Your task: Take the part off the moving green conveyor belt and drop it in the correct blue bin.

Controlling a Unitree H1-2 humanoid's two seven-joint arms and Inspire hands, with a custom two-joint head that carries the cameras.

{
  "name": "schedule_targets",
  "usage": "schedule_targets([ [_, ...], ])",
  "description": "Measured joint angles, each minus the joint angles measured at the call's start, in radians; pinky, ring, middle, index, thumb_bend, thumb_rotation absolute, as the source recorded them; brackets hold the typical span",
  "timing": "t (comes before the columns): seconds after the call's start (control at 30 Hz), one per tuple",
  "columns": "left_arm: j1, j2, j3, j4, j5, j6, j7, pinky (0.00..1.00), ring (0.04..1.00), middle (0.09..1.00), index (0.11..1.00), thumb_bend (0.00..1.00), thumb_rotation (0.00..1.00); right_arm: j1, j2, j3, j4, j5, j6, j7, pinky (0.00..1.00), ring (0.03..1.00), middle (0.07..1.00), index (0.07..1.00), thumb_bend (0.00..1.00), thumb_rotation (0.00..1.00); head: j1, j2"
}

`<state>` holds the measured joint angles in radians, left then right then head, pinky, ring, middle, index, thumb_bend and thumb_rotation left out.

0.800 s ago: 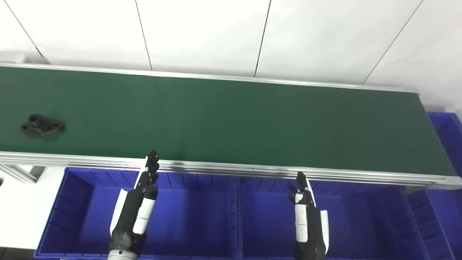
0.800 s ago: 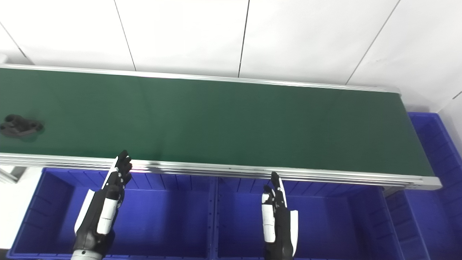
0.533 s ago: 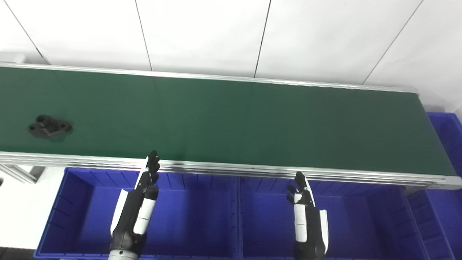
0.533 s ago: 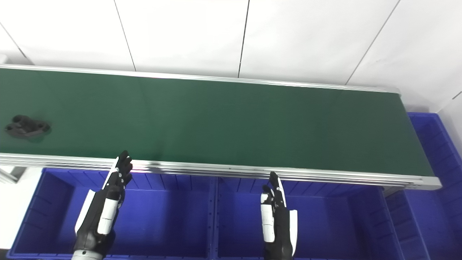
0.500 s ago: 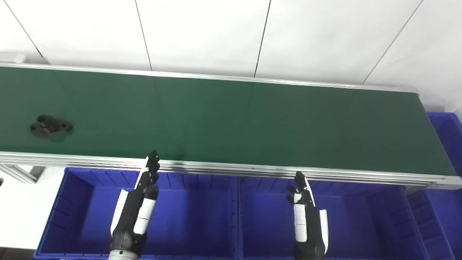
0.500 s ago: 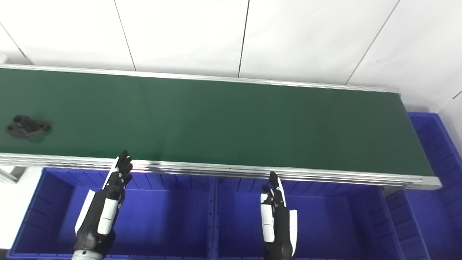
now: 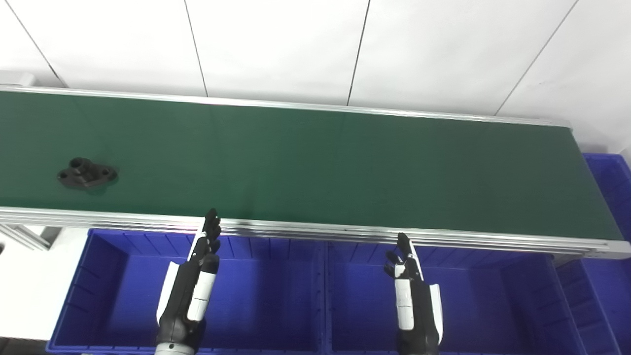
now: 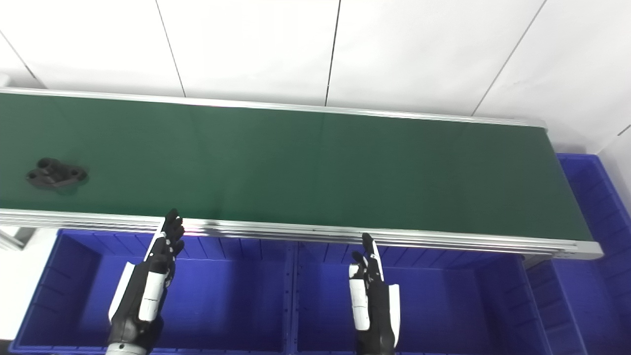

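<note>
Both hands hover over the blue bins (image 7: 123,276) just on the near side of the conveyor belt (image 7: 315,162); left hand (image 7: 190,291) and right hand (image 7: 414,296) point fingers straight toward it, empty; the black part (image 7: 87,174) lies on the belt's far-left stretch, well apart from both hands.
</note>
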<state>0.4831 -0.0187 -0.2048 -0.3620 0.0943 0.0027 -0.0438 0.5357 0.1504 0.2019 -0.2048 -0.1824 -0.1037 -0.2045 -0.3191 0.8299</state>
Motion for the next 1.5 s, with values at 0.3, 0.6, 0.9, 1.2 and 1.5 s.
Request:
schedule_targets([
  [0.3, 0.02, -0.002, -0.029, 0.0, 0.027, -0.024, 0.009, 1.0, 1.0, 1.0, 1.0, 0.73, 1.0, -0.006, -0.025, 0.027, 0.008, -0.027, -0.001, 0.024, 0.97, 0.999, 1.0, 1.0, 0.85, 1.0, 0.005, -0.005],
  [0.6, 0.031, -0.004, -0.031, 0.0, 0.023, -0.037, 0.011, 1.0, 1.0, 1.0, 1.0, 0.73, 1.0, -0.028, -0.041, 0.009, 0.029, -0.028, -0.062, 0.017, 0.99, 1.0, 1.0, 1.0, 0.81, 1.0, 0.003, -0.006],
  [0.9, 0.033, -0.02, -0.033, 0.0, 0.017, -0.045, 0.03, 1.0, 1.0, 1.0, 1.0, 0.72, 1.0, -0.035, -0.05, 0.003, 0.034, -0.025, -0.071, 0.018, 0.98, 0.982, 1.0, 1.0, 0.83, 1.0, 0.006, -0.006],
  [1.2, 0.035, -0.02, -0.033, 0.0, 0.018, -0.058, 0.032, 1.0, 1.0, 1.0, 1.0, 0.72, 1.0, -0.035, -0.052, 0.003, 0.04, -0.02, -0.086, 0.02, 0.98, 0.978, 1.0, 1.0, 0.84, 1.0, 0.006, -0.006],
  [1.5, 0.035, -0.028, -0.035, 0.047, 0.032, -0.083, 0.048, 1.0, 1.0, 1.0, 1.0, 0.72, 1.0, -0.032, -0.058, -0.003, 0.051, -0.009, -0.091, 0.025, 0.96, 0.975, 1.0, 1.0, 0.82, 1.0, 0.074, -0.057],
])
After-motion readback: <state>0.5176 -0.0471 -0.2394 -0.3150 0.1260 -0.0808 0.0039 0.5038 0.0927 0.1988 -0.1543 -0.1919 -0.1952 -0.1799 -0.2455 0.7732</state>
